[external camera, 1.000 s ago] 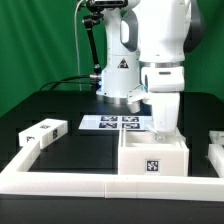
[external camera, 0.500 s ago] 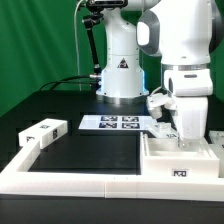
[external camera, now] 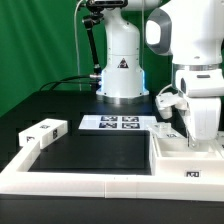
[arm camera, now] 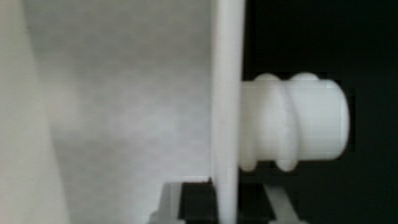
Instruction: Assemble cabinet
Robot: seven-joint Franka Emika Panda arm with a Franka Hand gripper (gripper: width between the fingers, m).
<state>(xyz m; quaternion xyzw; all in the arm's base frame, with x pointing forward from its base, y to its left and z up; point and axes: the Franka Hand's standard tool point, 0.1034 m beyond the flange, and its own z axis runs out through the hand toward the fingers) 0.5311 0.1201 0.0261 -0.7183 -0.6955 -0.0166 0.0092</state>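
Observation:
The cabinet (external camera: 180, 163) is a white open box with a small tag on its front, lying at the exterior view's right against the front border rail (external camera: 70, 180). My gripper (external camera: 197, 138) reaches down into it from above. In the wrist view the gripper (arm camera: 228, 196) has its dark fingers (arm camera: 192, 202) on either side of a thin white cabinet wall (arm camera: 226, 90), shut on it. A white ridged knob (arm camera: 299, 118) sticks out of that wall on one side. A small loose white piece (external camera: 42, 131) with tags lies at the exterior view's left.
The marker board (external camera: 118, 123) lies flat at the table's back middle, in front of the robot base (external camera: 120, 75). The low white border rail runs along the front and left. The table top is black, with a green backdrop behind.
My gripper has moved toward the exterior view's right, carrying the cabinet with it. The cabinet now sits near the right edge. The loose piece has not moved.

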